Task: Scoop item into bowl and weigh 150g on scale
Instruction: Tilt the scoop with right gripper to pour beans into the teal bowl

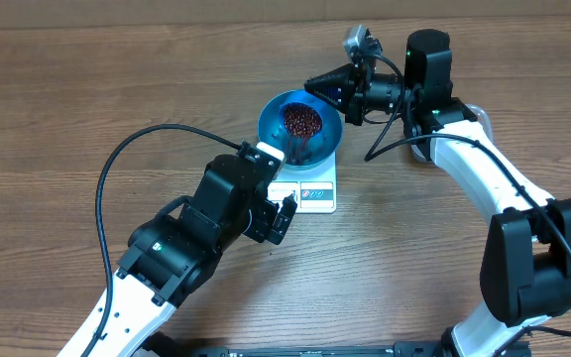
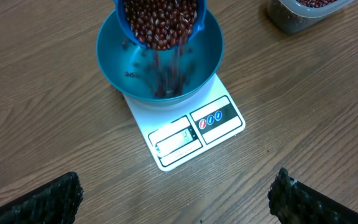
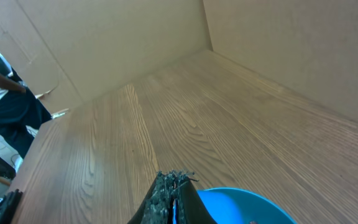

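Your table [image 1: 87, 79] carries the white scale [image 2: 191, 134]; its label strip [image 2: 216, 117] shows three round icons, but no writing you could read. The blue bowl [image 2: 114, 62] sits on the scale. A clear container [image 2: 291, 18] holds beans. Your left tool [image 2: 176, 190] gapes wide near the scale. Your right tool [image 3: 174, 186] pinches the tipped scoop [image 2: 122, 23], and beans [image 2: 160, 22] spill into the bowl.

Count:
- 1 bowl [image 1: 271, 127]
- 1 scale [image 1: 315, 193]
- 1 scoop [image 2: 120, 18]
- 1 clear container [image 2: 284, 22], upper right of the left wrist view
- beans [image 2: 160, 22]: far too many to count, in 3 lots (scoop, bowl, container)
- 2 arms: left arm [image 1: 167, 248], right arm [image 1: 494, 169]
- 2 grippers: left gripper [image 2: 176, 199], right gripper [image 1: 327, 87]
- 1 table [image 1: 67, 99]
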